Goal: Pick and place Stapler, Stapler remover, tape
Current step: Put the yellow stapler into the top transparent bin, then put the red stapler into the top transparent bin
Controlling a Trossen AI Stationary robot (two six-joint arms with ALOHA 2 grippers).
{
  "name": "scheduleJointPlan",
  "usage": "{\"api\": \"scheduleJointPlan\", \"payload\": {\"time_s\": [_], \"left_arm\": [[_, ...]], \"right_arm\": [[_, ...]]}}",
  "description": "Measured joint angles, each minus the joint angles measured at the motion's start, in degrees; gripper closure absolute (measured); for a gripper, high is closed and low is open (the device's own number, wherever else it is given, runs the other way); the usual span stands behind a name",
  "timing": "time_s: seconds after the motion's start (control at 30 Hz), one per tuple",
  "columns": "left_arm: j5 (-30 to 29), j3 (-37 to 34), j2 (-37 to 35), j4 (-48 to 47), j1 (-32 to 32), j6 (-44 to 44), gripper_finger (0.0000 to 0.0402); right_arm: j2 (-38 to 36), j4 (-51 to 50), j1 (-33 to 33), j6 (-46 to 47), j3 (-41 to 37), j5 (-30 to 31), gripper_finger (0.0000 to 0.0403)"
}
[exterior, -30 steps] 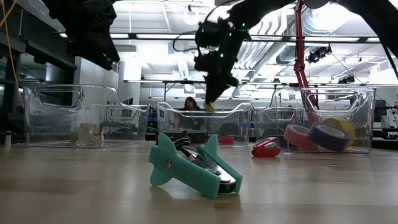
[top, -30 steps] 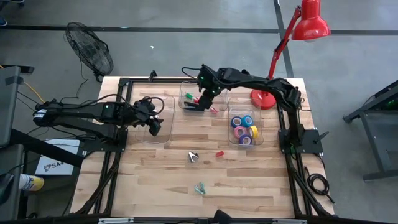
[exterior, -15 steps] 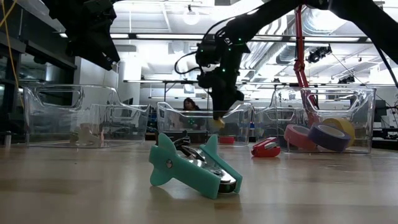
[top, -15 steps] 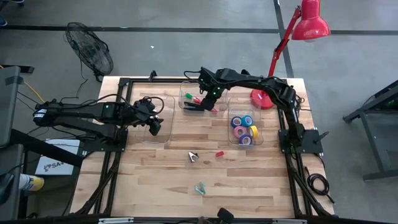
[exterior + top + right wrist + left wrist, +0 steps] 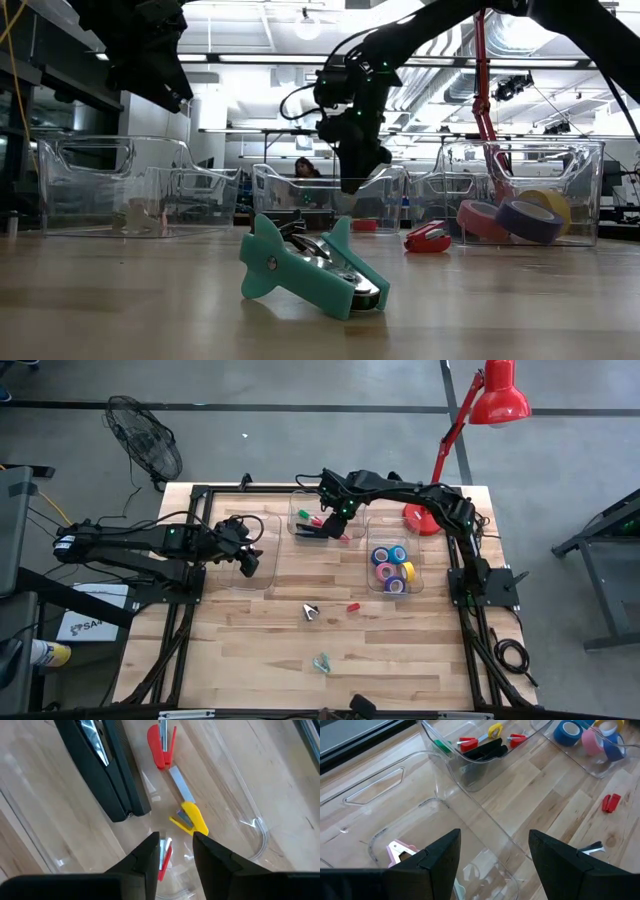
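Step in hand, by judgement: a yellow stapler remover (image 5: 190, 820) lay released in the middle bin (image 5: 296, 510) beside the stapler (image 5: 102, 767). The right gripper (image 5: 175, 847) hung just above it, jaws apart and empty. The next move calls for lifting clear toward the teal remover (image 5: 305, 268) on the table (others lay loose). The left gripper (image 5: 492, 857) waited open over the left bin (image 5: 395, 785). Tape (image 5: 390, 568) sat in the right bin.

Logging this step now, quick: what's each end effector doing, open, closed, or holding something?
Left end effector: open, empty, above a clear bin.
Right end effector: open, holding nothing, over the middle bin just above a yellow staple remover.
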Motion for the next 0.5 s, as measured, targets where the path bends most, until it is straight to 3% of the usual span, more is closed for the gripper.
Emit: {"api": "scheduleJointPlan", "payload": {"time_s": [0.5], "left_arm": [[1.18, -0.04, -0.01, -0.07, 0.00, 0.00, 0.0172]], "right_arm": [[-4.12, -1.81, 0.86, 0.47, 0.11, -3.10, 0.0288]]}}
